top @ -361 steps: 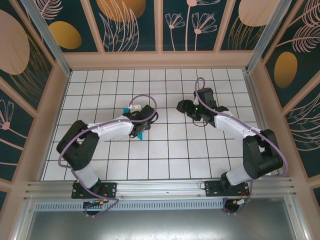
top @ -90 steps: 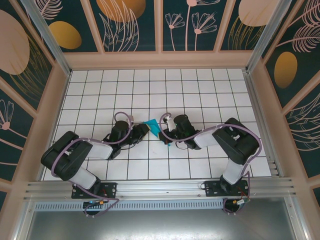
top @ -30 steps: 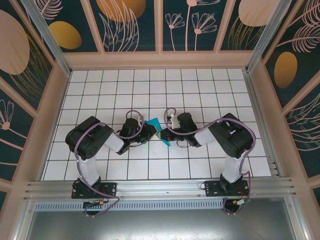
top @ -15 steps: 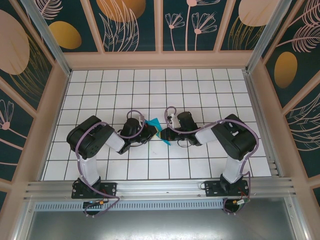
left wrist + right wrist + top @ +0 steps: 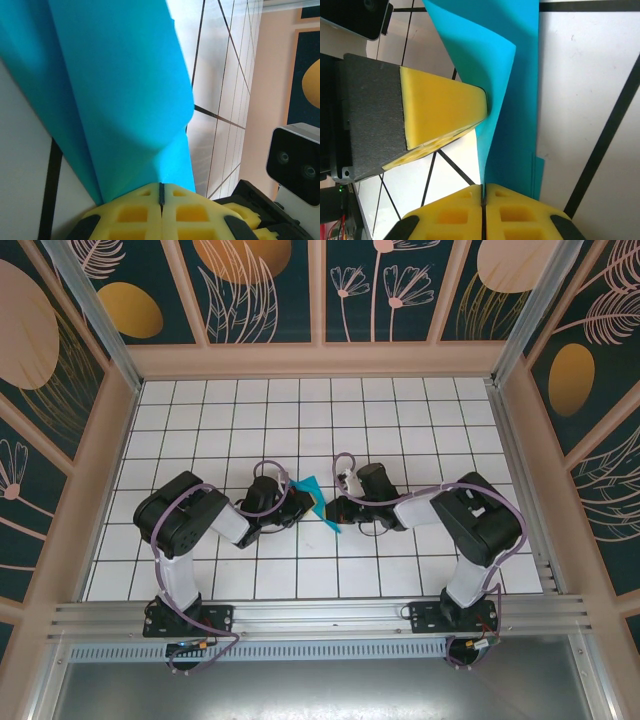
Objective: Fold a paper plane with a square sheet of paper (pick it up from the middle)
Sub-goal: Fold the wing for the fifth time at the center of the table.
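**A:** What does this fold need to come out well?

**B:** My read is that a crease is being set in the sheet of paper (image 5: 311,487), which sits near the middle of the desk (image 5: 400,570) between the two arms. I would move both arms together. The paper should be taut but not stretched, and the edges matched before anything is pressed flat. A pull apart could tear such thin paper, and a twist would leave a crooked crease.

**A:** Is the crease sharp yet?

**B:** No. Above the grips the paper bulges in a soft roll. It probably needs laying down on the desk and pressing along the line. I cannot tell whether its lower edge touches the desk.

**A:** And the grips themselves?

**B:** The left end effector (image 5: 161,195), on the left of the paper, is clenched. Its yellow pads meet at a thin seam, and the paper rises straight out of it. The right end effector (image 5: 483,200), on the right of the paper, is clamped on the paper the same way. Just beyond that grip, the left one's pad (image 5: 440,107) touches the paper's curved face.
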`<state>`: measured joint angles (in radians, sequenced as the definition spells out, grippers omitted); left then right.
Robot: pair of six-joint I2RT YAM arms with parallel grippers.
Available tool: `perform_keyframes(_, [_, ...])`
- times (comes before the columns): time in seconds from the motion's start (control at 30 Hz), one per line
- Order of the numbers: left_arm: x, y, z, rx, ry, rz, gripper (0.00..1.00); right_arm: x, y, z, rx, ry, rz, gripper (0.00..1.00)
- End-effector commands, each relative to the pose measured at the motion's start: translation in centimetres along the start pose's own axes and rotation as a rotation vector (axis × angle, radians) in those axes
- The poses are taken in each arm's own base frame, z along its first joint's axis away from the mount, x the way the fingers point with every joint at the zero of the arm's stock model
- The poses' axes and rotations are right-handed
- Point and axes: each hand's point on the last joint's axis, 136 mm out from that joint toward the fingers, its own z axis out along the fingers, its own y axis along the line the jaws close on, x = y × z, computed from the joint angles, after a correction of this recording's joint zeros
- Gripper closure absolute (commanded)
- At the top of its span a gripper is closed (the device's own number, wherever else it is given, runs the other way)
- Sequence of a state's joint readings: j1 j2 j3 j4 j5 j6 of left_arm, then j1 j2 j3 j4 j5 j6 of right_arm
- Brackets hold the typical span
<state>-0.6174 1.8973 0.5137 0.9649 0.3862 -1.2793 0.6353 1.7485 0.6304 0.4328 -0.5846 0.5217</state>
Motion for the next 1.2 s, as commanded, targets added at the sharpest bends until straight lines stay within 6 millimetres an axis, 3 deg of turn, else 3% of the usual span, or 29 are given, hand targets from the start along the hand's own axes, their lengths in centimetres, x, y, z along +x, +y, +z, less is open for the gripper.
perform_keyframes(0.0, [0.5, 1.4, 0.2, -0.037, 0.017, 0.004, 0.92, 1.5, -1.4, 0.3, 0.028, 0.051, 0.018, 0.93])
perform_keyframes(0.23, [0.5, 1.8, 0.3, -0.051, 0.017, -0.004, 0.93, 1.8, -2.6, 0.9, 0.074, 0.075, 0.045, 0.94])
perform_keyframes(0.5, [0.4, 2.3, 0.4, -0.076, 0.016, -0.009, 0.94, 0.5, 0.0, -0.7, 0.039, 0.069, 0.006, 0.82])
perform_keyframes(0.8, [0.6, 2.4, 0.2, -0.077, 0.02, -0.005, 0.94, 1.7, 0.0, -1.6, 0.057, 0.105, 0.008, 0.77])
perform_keyframes(0.97, [0.7, 2.5, 0.1, -0.074, 0.022, -0.008, 0.94, 1.5, 0.2, -1.7, 0.057, 0.103, 0.001, 0.76])
perform_keyframes(1.17, [0.8, 2.5, 0.0, -0.073, 0.023, -0.009, 0.94, 0.1, 0.6, -2.4, 0.086, 0.051, -0.024, 0.67])
